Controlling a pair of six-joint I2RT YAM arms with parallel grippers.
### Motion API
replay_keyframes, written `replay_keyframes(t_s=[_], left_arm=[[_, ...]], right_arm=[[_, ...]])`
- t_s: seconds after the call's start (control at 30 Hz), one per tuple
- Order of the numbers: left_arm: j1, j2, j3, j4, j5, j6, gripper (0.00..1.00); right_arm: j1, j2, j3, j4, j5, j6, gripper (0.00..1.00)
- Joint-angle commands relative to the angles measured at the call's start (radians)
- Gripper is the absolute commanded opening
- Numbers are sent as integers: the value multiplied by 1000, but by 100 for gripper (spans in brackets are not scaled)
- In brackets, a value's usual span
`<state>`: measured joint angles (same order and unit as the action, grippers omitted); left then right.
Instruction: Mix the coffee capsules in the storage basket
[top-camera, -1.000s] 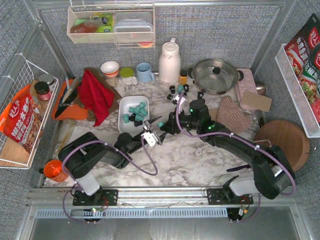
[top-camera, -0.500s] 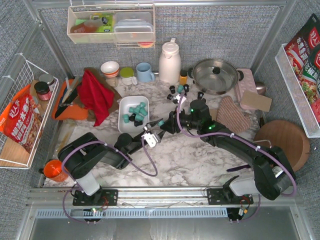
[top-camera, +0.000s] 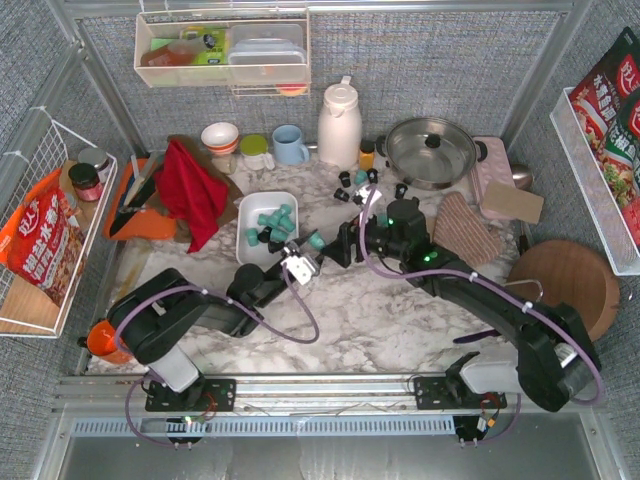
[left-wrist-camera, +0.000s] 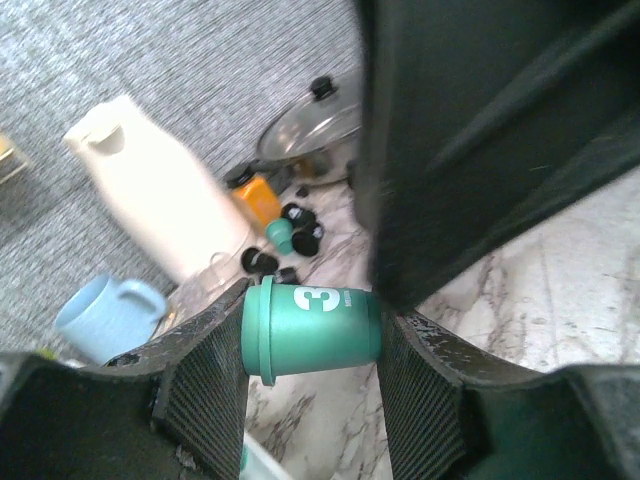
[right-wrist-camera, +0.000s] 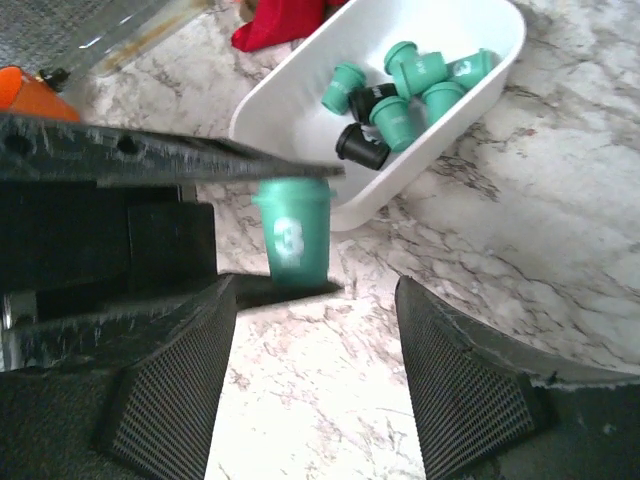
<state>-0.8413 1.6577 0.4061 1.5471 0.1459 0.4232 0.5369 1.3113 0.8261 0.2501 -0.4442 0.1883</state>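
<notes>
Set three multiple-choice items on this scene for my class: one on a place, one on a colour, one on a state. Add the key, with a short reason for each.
1. Place: in the top view, the loose capsules on the table lie
A. up and right of the storage basket
B. down and left of it
C. directly below it

2. Colour: the held capsule is
A. black
B. teal-green
C. orange

3. State: the jaws shut on it are
A. those of the left gripper
B. those of the right gripper
C. neither

Key
1 A: they cluster farther back and to the right of the basket.
2 B: the left wrist view shows a teal-green body with a white 3.
3 A: the left jaws pinch it from both sides, while the right jaws stand apart, clear of it.
</notes>
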Motion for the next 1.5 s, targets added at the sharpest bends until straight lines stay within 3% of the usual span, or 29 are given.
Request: replay_keyframes(t_s=[0.0,0.17,0.33,0.47,0.67,1.03,1.3,1.47], left_arm=[[12,-41,19,-102,-174,-76,33],[69,-97,58,-284,-251,-234,31],[150,-138,238,-704,-369,-463,31],[236,-129,314,-886,-358,-611,30],[322,-62,394,-1010,-336,-704,31],[435,164,662,-1191,-354,-692,34],[436,232,731,-1247,-465,-676,63],[436,221,714,-1243,-511,-678,71]], right_arm=[[0,-58,-28,-17,133,-30,69],[0,-111,-62,-16,361,-23,68],[-1,-80,-70,-87,722,-23,67],[-23,-25,-54,-144,884,13,68],[-50,50,-46,-156,914,61,68],[-122,161,-31,-184,848,141,68],[-203,236,-19,-195,762,234,68],[-259,257,-28,-170,706,267,68]])
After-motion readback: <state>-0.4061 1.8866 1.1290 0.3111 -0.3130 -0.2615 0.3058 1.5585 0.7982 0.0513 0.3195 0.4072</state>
